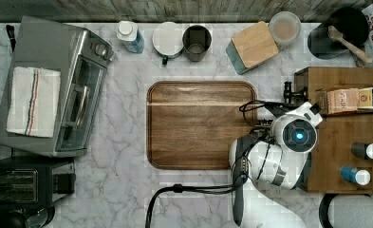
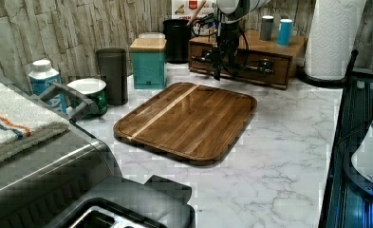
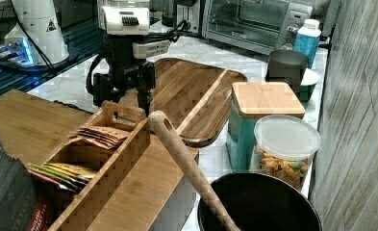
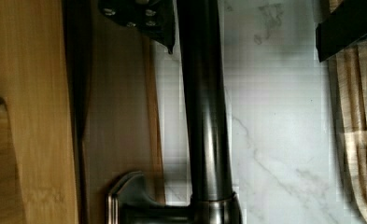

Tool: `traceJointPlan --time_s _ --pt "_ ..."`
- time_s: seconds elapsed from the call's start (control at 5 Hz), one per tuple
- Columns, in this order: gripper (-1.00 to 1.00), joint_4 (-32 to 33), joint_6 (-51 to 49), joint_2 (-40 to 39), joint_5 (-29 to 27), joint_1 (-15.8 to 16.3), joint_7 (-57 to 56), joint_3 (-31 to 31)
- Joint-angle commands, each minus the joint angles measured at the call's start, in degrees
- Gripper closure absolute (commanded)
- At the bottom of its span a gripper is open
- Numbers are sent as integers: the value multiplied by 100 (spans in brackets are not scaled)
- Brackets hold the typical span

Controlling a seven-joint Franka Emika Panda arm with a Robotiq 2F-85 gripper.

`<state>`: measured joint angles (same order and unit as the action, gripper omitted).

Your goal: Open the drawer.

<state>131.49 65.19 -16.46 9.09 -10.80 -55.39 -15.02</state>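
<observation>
Wooden drawer (image 2: 250, 64), one black bar handle (image 4: 204, 102) between jaws.

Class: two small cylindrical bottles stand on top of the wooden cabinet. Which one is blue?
The blue, white-capped bottle is the lower of the two in the top view; the other bottle is dark grey. In the left view the blue one stands right of the grey.

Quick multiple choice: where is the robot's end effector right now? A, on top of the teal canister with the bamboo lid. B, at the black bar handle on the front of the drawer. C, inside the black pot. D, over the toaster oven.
B: in the left view the end effector hangs right at the bar handle across the drawer front, and the wrist view shows that handle close up.
</observation>
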Motion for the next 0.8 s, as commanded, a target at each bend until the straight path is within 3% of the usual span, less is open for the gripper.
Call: traceJointPlan --time_s 0.2,0.6,0.8 --pt "-100 219 336 -28 -80 65 -155 218" --pt "-100 133 -438 -68 -459 250 -230 729" --pt "-100 507 -254 156 -805 581 -17 1089"
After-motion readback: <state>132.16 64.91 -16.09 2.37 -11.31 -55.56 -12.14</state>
